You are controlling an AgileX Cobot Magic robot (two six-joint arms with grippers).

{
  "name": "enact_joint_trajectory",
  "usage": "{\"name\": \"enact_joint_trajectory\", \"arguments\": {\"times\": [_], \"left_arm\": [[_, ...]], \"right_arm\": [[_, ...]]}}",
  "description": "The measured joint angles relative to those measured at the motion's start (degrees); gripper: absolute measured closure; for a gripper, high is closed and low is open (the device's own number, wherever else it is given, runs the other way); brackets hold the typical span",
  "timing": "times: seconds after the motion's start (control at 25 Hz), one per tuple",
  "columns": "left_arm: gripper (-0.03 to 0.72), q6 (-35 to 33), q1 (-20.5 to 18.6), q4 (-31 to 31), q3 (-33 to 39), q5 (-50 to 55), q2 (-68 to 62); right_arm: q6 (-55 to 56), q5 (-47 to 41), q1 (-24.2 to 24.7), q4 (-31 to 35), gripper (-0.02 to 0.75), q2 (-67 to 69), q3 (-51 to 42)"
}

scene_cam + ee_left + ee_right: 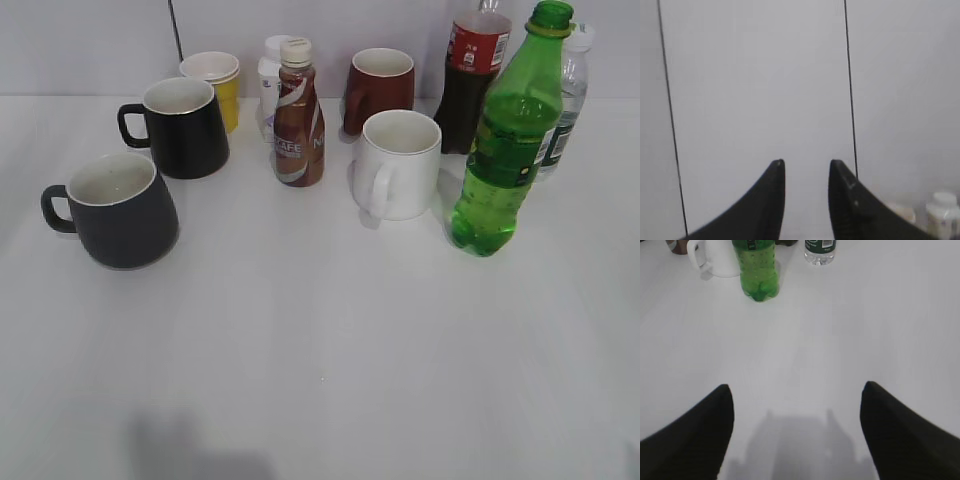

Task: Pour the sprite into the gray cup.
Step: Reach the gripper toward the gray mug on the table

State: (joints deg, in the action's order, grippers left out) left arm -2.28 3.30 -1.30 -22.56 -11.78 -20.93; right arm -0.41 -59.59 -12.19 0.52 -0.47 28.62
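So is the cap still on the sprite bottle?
Yes, in the exterior view the sprite stands upright with its green cap on at the top.

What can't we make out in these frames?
- Cola bottle: top cut by the exterior frame edge.
- Water bottle: mostly hidden behind the sprite; label too small.
- Sprite cap: cut off in the right wrist view.
- Gray cup: absent from both wrist views.
- Left wrist view: bottom-right items blurred.
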Motion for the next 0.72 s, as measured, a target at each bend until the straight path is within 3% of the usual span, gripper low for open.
{"name": "enact_joint_trajectory", "arguments": {"times": [0.56,0.72], "left_arm": [[0.449,0.0,0.0,-0.2,4.4,-28.7,-50.2],[0.449,0.0,0.0,-3.1,4.9,-36.5,-62.7]], "right_arm": [[0.0,0.0,0.0,0.0,0.151,0.0,0.0],[0.0,0.0,0.0,0.0,0.151,0.0,0.0]]}}
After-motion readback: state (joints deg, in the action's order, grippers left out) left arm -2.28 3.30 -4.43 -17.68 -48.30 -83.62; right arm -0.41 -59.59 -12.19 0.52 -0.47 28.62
